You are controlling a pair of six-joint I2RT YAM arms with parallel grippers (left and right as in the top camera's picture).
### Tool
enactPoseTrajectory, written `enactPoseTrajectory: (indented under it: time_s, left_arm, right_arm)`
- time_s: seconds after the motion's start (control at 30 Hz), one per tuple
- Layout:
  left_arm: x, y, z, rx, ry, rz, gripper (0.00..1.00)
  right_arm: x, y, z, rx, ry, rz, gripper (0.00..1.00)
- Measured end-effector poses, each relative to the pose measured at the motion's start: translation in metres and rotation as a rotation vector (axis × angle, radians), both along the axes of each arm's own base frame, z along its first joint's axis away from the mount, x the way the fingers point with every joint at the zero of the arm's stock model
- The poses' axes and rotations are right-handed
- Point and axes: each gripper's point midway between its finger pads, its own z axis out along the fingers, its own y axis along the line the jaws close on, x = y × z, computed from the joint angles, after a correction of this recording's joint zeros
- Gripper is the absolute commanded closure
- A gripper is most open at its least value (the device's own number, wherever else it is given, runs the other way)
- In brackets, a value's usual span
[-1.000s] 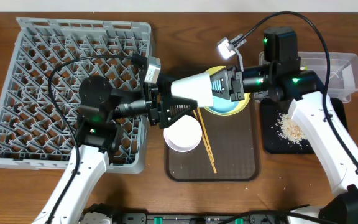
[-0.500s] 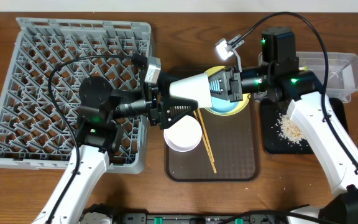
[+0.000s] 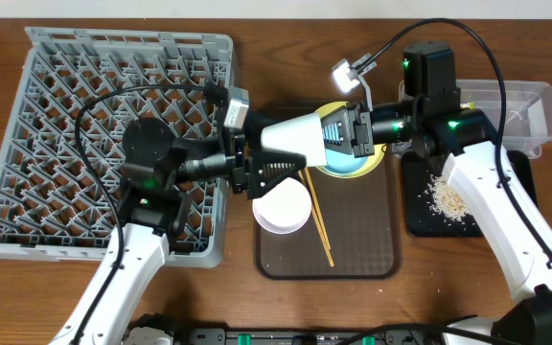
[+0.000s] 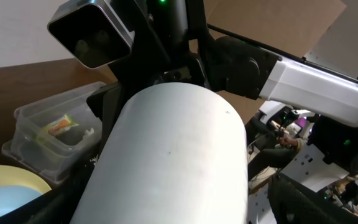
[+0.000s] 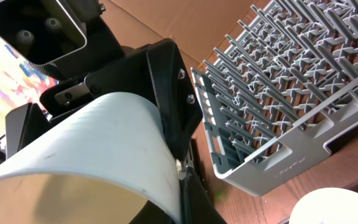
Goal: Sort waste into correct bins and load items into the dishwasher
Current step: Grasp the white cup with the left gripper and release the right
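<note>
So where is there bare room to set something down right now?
The dish rack is empty across its left half; the brown tray is bare right of the chopsticks. Crowded: the tray's back, around the white bowl and the white cup held above.

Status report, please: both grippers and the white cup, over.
Right gripper shut on white cup at its rim, mid-air. Left gripper around cup's base, grip unclear. White bowl on brown tray, close by left gripper.
</note>
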Motion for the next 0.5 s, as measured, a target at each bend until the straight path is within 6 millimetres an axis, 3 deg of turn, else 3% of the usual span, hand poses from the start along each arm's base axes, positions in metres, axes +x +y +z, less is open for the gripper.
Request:
enactPoseTrajectory:
  time_s: [0.3,0.5]
  left_arm:
    - [0.001,-0.0057,0.0014,-0.004,-0.014,0.017,0.23]
    - [0.0019,-0.0058,0.0001,-0.002,-0.006,0.021,0.25]
  right_arm:
    - [-0.0064,0.0074,-0.0008,-0.004,0.003,0.022,0.99]
    - [-0.007,0.0074,-0.0004,-0.002,0.003,0.025,0.99]
